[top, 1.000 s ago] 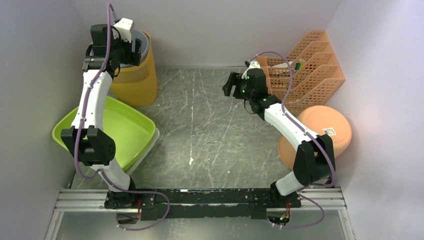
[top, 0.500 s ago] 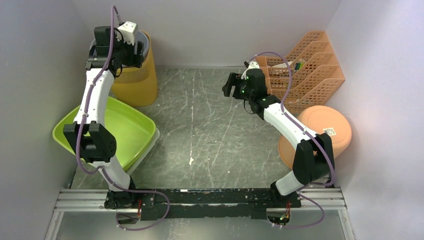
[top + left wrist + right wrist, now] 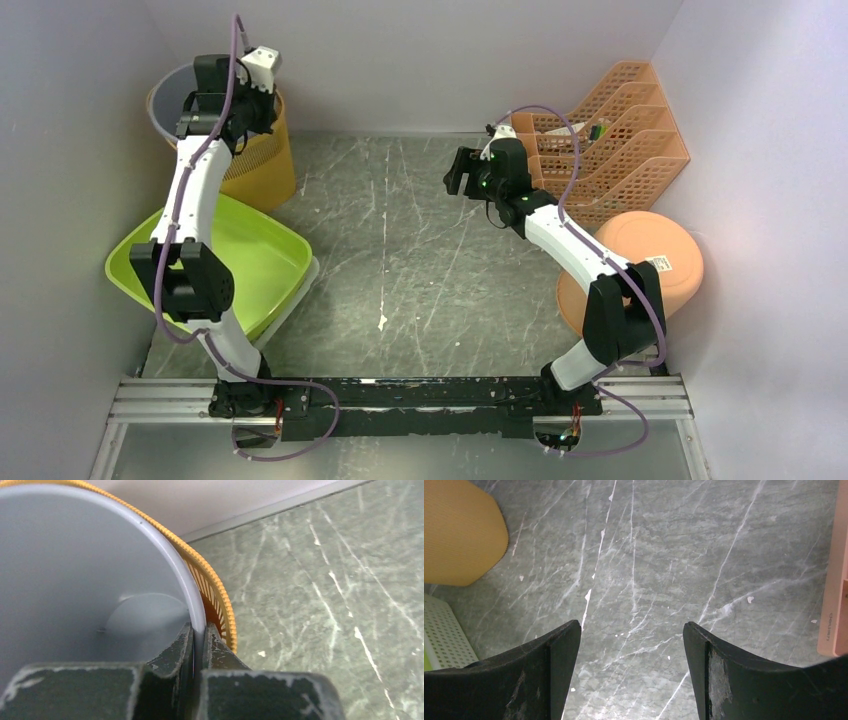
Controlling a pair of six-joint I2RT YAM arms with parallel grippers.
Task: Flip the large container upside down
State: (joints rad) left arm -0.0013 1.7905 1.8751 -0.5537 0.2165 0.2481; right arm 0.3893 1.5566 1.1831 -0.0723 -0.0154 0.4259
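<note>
The large container (image 3: 262, 168) is a tall yellow mesh bin with a grey inner wall (image 3: 75, 570). It stands at the back left corner and leans left, its mouth facing the camera in the top view. My left gripper (image 3: 200, 630) is shut on its grey rim (image 3: 192, 600); one finger is inside and the other sits against the yellow mesh (image 3: 220, 605). In the top view the left gripper (image 3: 228, 100) sits over the bin's right rim. My right gripper (image 3: 455, 170) hangs open over mid-table with nothing between its fingers (image 3: 704, 650). The bin's yellow side (image 3: 459, 535) shows in the right wrist view.
A lime-green tub (image 3: 250, 260) rests on a white perforated tray (image 3: 303, 285) under the left arm. An orange file rack (image 3: 620, 130) stands at the back right, and an upturned orange bowl (image 3: 650, 255) lies in front of it. Walls close in on the left, back and right.
The left gripper has closed on the bin's rim. The bin has shifted and tipped to the left, so more of its grey inside shows. The right arm has not moved.
</note>
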